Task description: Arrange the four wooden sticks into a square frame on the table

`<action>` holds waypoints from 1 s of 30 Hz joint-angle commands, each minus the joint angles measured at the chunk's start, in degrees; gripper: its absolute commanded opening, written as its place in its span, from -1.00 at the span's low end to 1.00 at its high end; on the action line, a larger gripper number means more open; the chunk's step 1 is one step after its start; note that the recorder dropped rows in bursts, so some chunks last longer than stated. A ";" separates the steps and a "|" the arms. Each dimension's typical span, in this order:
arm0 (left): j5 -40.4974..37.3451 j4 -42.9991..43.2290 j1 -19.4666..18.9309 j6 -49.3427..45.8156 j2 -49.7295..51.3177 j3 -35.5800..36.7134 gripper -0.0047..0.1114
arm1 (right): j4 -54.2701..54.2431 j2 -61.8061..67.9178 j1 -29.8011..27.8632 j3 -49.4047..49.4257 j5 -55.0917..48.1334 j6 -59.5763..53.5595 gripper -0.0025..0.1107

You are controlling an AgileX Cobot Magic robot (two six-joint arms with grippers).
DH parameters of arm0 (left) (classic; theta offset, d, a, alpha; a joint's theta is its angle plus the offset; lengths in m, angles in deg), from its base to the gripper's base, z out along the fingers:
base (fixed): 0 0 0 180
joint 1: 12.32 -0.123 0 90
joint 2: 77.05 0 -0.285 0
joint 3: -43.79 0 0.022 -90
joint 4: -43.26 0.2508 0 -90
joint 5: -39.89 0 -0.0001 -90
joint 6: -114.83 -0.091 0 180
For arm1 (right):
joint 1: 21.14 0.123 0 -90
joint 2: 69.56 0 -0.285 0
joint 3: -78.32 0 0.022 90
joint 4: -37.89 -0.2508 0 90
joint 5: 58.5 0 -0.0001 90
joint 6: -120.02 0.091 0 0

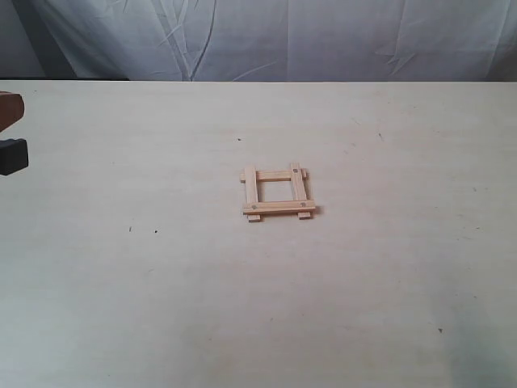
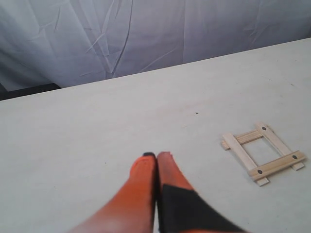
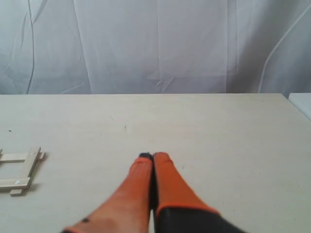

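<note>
1. Orange fingers (image 2: 143,177) of the left gripper (image 2: 156,156) fill the closest part of the left wrist view. They are pressed together tip to tip with nothing between them, and they hang over bare table (image 2: 73,145).
2. Equally close in the right wrist view, the right gripper (image 3: 153,156) has its orange fingers (image 3: 167,182) clenched against each other in the same way, holding nothing.
3. Ahead of the left fingertips and off toward the other arm's side lies the square frame (image 2: 277,165), well apart from them and touching neither finger.
4. From the right fingertips the square frame (image 3: 30,162) sits off toward the left arm's side, also well apart. Only part of it shows, cut by the picture's edge.
5. In the exterior view the square frame (image 1: 279,209) lies flat near the middle of the table (image 1: 161,283), so it rests between the two sets of fingers.
6. All of the four wooden sticks (image 1: 249,187) are in it, overlapped at the corners. The nearest one crosses over the two side sticks, whose ends poke out slightly past it. Small dark holes show near some ends.
7. Beyond the fingers, behind the table's far edge, hangs a creased white cloth (image 1: 283,40).
</note>
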 commanded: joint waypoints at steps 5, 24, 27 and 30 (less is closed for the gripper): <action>0.68 0.29 0.26 0.01 -0.50 0.23 -0.92 | 0.28 -0.39 -0.32 3.45 0.59 0.04 -0.95; 0.68 0.29 0.26 0.01 -0.50 0.23 -0.92 | -0.60 -0.39 -0.32 8.12 2.29 0.04 -0.95; 0.68 0.29 0.26 0.01 -0.50 0.23 -0.92 | -0.60 -0.39 -0.32 8.12 2.29 0.04 -0.95; 0.68 0.29 0.26 0.01 -0.50 0.23 -0.92 | -0.60 -0.39 -0.32 8.12 2.29 0.04 -0.95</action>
